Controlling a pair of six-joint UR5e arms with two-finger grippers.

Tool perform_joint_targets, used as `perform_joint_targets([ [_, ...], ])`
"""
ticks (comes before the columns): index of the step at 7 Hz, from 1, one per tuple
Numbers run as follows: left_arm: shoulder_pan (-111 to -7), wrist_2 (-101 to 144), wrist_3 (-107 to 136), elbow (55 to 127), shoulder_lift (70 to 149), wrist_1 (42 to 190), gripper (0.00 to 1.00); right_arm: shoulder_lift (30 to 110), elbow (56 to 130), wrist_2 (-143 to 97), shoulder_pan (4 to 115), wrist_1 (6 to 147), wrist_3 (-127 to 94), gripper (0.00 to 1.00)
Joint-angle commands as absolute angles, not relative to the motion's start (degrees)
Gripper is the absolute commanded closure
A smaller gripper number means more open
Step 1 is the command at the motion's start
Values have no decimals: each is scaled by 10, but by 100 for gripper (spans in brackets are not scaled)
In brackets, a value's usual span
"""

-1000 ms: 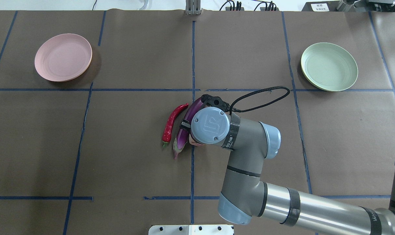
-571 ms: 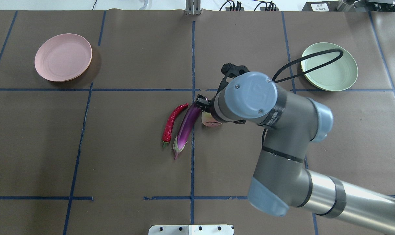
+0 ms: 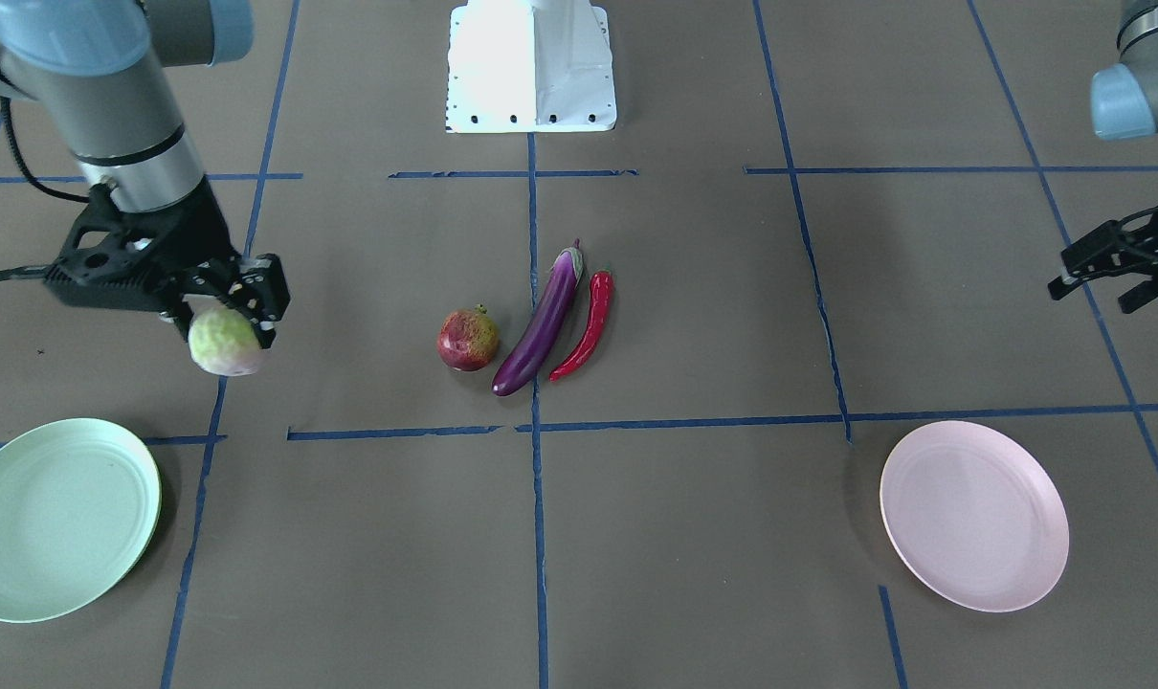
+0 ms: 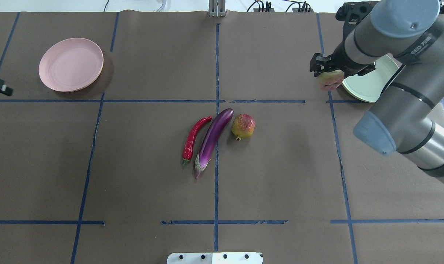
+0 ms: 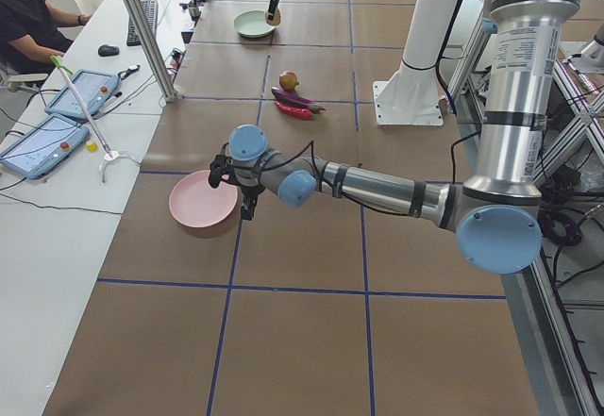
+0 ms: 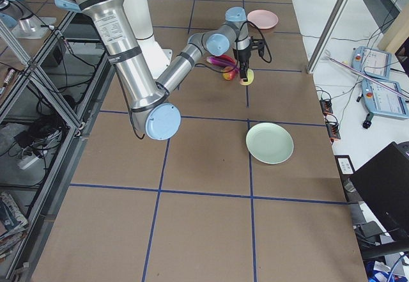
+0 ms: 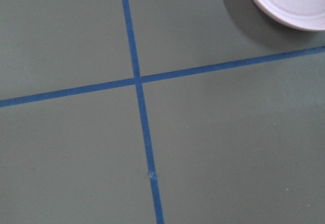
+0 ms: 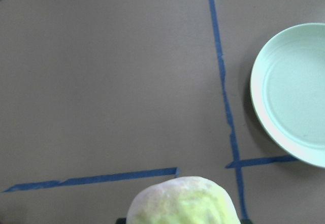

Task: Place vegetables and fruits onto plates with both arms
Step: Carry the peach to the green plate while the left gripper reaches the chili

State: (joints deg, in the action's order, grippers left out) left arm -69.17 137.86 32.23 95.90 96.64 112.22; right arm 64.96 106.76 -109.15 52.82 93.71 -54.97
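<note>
My right gripper (image 3: 217, 321) is shut on the pale green and pink peach and holds it above the table, just short of the mint green plate (image 3: 57, 517). In the overhead view the peach (image 4: 330, 80) hangs at the green plate's (image 4: 365, 88) left rim. The peach (image 8: 183, 201) and the plate (image 8: 294, 92) both show in the right wrist view. The pomegranate (image 4: 243, 126), the purple eggplant (image 4: 213, 141) and the red chili (image 4: 193, 137) lie side by side at the table's middle. My left gripper (image 3: 1091, 295) is open and empty near the pink plate (image 4: 71, 64).
Blue tape lines (image 4: 216, 66) divide the brown table cover into squares. The white base block (image 3: 531, 62) stands at the robot's edge of the table. My right arm (image 4: 401, 91) covers part of the green plate from above. An operator's desk with tablets (image 5: 57, 114) lies beyond the table.
My right arm has lifted the peach from beside the eggplant and carried it right to the green plate's edge, uncovering the pomegranate. My left gripper's tip has come in at the left edge.
</note>
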Motion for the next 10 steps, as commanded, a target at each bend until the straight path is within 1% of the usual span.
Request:
perform_joint_targets([
  [1, -568, 1356, 489, 948, 1088, 1120, 0, 663, 959, -1100, 619, 933, -360, 99],
  [2, -530, 1316, 517, 946, 1127, 1119, 0, 661, 899, -1099, 645, 913, -302, 99],
  [3, -483, 1297, 539, 943, 1169, 1114, 0, 662, 825, -1100, 659, 842, -271, 98],
  [4, -434, 1239, 580, 923, 1224, 1112, 0, 664, 763, -1100, 662, 779, -268, 98],
  [5, -382, 1177, 582, 884, 1266, 1112, 0, 664, 734, -1100, 664, 755, -264, 98],
  [6, -357, 1159, 582, 875, 1276, 1112, 0, 675, 732, -1103, 665, 755, -258, 89],
  [7, -340, 1157, 582, 874, 1275, 1112, 3, 679, 731, -1136, 665, 754, -258, 13],
  [8, -331, 1157, 581, 862, 1276, 1112, 7, 680, 736, -1148, 665, 754, -263, 0],
  [10, -317, 1146, 582, 846, 1277, 1112, 17, 674, 740, -1174, 666, 754, -264, 0],
])
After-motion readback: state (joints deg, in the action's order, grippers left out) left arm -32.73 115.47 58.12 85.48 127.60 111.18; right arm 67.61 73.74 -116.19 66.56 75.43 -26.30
